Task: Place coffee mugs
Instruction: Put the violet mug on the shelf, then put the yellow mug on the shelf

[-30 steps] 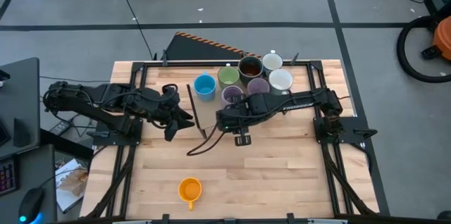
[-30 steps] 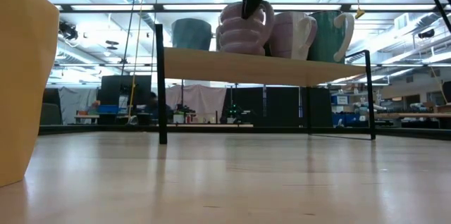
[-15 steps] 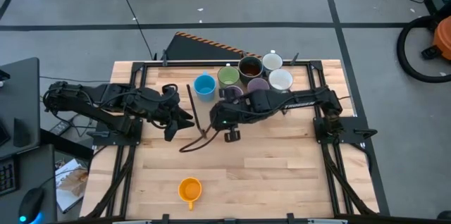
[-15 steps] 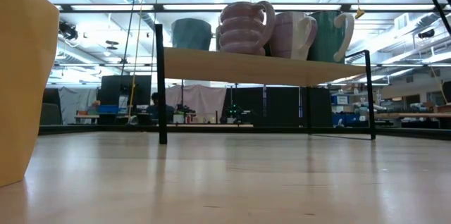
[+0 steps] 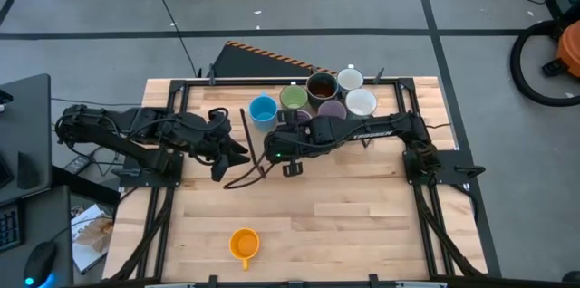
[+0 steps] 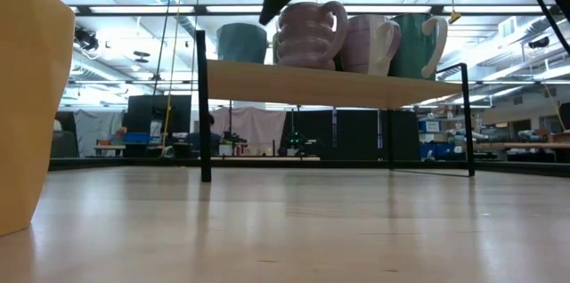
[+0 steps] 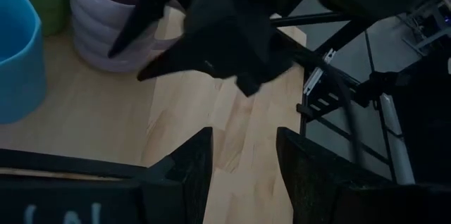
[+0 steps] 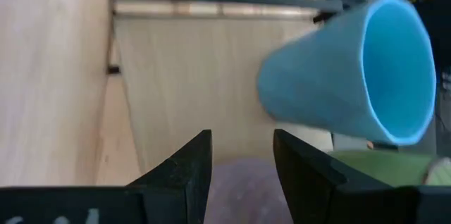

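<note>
Right gripper [image 5: 272, 149] empty, fingers apart, beside blue mug [image 5: 263, 111] on raised shelf [image 5: 381, 134]. Orange mug [image 5: 244, 244] alone at table's near edge: swing over, descend straight onto rim, avoid cable. Left gripper [image 5: 237, 149] idle, fingers apart.

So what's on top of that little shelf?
Mugs stand on the shelf: a blue mug, a green mug, a brown mug, white and purple ones. The right arm covers part of the purple ones.

You are looking at two matte black jointed arms, each ending in a dark two-finger gripper [image 7: 239, 175] with flat angular fingers [image 8: 180, 175], black cables trailing alongside
</note>
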Motion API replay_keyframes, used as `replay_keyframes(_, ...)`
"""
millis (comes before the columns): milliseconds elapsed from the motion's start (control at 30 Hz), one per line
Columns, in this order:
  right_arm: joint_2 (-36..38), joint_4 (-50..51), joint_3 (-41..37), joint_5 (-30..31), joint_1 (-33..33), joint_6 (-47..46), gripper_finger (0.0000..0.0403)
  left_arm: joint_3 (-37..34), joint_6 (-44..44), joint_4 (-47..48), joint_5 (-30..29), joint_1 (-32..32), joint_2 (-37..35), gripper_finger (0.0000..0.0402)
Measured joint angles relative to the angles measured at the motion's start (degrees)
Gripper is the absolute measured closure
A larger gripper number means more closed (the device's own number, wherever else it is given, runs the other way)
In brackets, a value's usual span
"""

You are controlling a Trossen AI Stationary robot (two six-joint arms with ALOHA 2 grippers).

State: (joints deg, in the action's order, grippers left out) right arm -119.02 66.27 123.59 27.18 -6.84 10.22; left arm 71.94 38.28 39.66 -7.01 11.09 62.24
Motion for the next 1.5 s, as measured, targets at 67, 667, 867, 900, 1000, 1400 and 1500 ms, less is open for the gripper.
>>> replay_keyframes(67, 0.1, 1.2, 0.0, 0.3, 0.4, -0.2, 0.0245, 0.0, 0.0, -0.1, 0.0, 0.0, 0.0, 0.0237)
replay_keyframes(667, 0.5, 5.3, 2.7, 0.0, -0.3, -2.7, 0.0258, 0.0, -0.1, -0.4, 3.8, 0.6, 0.0, 0.0237)
replay_keyframes(867, 1.0, 10.2, 11.5, -0.1, -1.7, -4.2, 0.0258, 0.0, 0.8, 1.3, 9.3, 8.9, 0.7, 0.0237)
replay_keyframes(900, 2.6, 9.9, 10.6, 0.2, -1.8, -5.0, 0.0258, 0.0, 1.6, 1.6, 9.3, 10.7, 1.3, 0.0237)
replay_keyframes(1000, 6.7, 10.7, 9.2, 0.0, -2.4, -8.0, 0.0258, 0.0, 4.8, 2.5, 8.5, 15.8, 3.4, 0.0237)
replay_keyframes(1400, 16.0, 18.4, 9.2, 1.1, -2.5, -14.7, 0.0259, 0.0, 18.0, -2.1, 9.3, 26.8, 20.0, 0.0238)
replay_keyframes(1500, 17.6, 21.0, 9.2, 1.7, -2.5, -14.5, 0.0259, 0.0, 22.8, -7.0, 12.1, 27.7, 24.6, 0.0244)
